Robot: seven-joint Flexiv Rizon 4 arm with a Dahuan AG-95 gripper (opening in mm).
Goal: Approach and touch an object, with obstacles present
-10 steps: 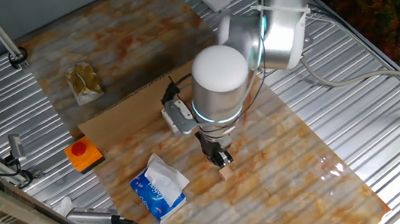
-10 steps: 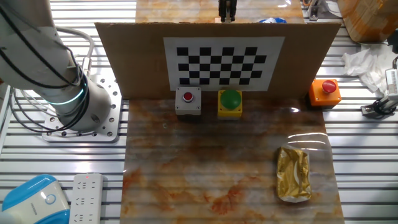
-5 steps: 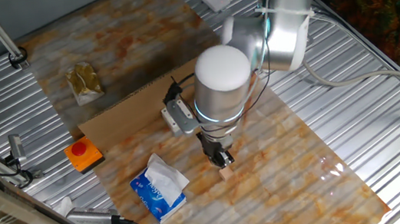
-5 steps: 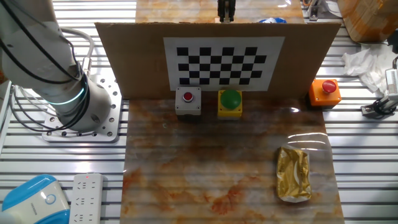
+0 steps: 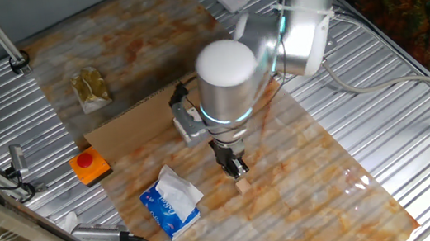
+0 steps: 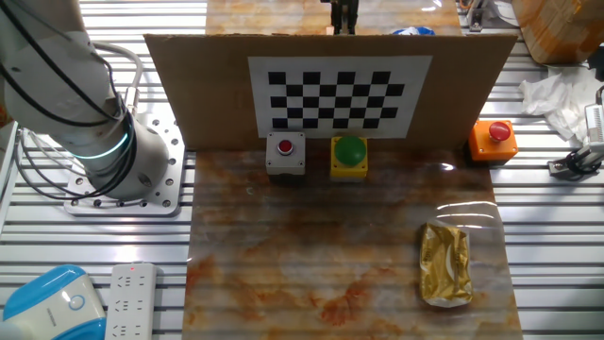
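My gripper (image 5: 237, 168) points straight down over the marbled mat, its tips just above and slightly behind a small wooden block (image 5: 243, 186). I cannot tell whether they touch. The jaws look closed with nothing between them. In the other fixed view the dark fingers (image 6: 342, 13) show, above the top edge of the cardboard wall (image 6: 330, 90); the block's top just shows to their left. A blue tissue pack (image 5: 172, 203) lies left of the block.
The cardboard wall (image 5: 136, 118) stands behind the gripper. An orange button box (image 5: 89, 166) and a gold packet (image 5: 91, 88) lie to the left. In front of the wall are a red button (image 6: 285, 154), a green button (image 6: 350, 155) and the gold packet (image 6: 445, 263).
The arm's wrist has swung a little to the left. The gripper has hardly shifted and stays just above the wooden block.
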